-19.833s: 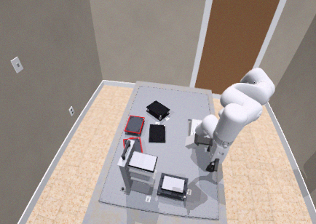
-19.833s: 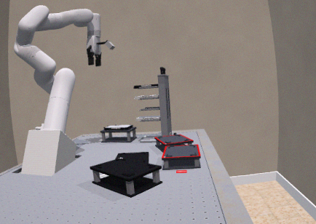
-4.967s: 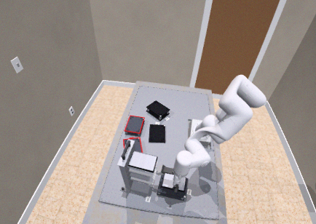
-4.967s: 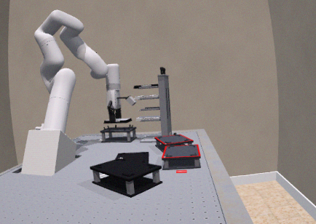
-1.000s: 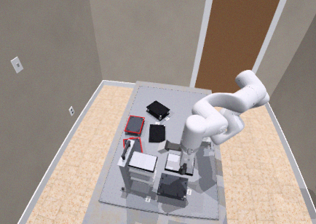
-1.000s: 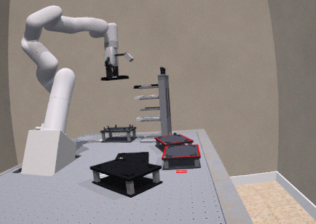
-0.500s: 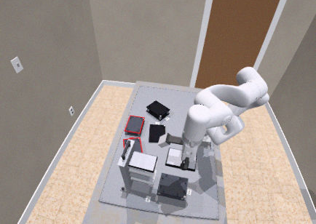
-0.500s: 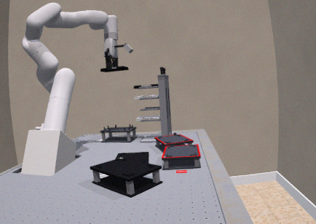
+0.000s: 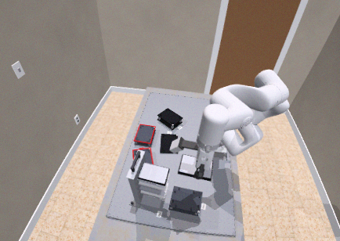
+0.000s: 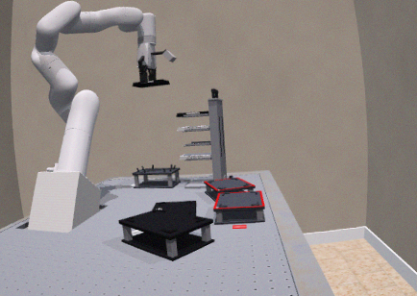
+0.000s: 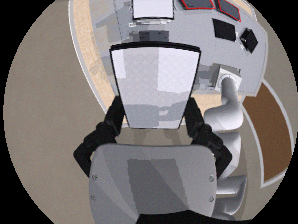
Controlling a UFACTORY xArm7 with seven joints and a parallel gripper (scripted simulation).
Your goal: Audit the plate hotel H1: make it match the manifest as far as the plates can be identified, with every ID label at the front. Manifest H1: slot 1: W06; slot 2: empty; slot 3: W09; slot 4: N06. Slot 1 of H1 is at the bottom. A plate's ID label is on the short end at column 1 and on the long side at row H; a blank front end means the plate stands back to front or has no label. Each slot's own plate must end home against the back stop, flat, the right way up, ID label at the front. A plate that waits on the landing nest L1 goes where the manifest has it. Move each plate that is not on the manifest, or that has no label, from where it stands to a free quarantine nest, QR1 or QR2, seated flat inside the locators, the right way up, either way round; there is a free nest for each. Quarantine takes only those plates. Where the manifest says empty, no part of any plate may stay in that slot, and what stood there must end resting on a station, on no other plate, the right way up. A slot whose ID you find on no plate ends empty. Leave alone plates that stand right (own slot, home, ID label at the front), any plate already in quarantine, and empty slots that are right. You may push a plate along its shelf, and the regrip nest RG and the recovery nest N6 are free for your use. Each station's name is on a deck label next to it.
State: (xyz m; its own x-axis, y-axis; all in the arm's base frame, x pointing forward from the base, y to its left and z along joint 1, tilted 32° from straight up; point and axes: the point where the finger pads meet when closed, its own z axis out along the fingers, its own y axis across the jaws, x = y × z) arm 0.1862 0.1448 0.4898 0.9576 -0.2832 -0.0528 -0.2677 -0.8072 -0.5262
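Hotel [image 10: 217, 127] stands at the deck's far end. Plate [image 10: 151, 83], flat, dark-rimmed, hangs high above the deck, clamped in the wide-spread gripper [image 10: 147, 75]. The wrist and top views show its pale top face [image 11: 154, 86].

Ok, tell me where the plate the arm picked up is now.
The plate hangs flat in the gripper, high above the deck in the exterior view, left of the plate hotel and higher than its top shelf, touching no nest.
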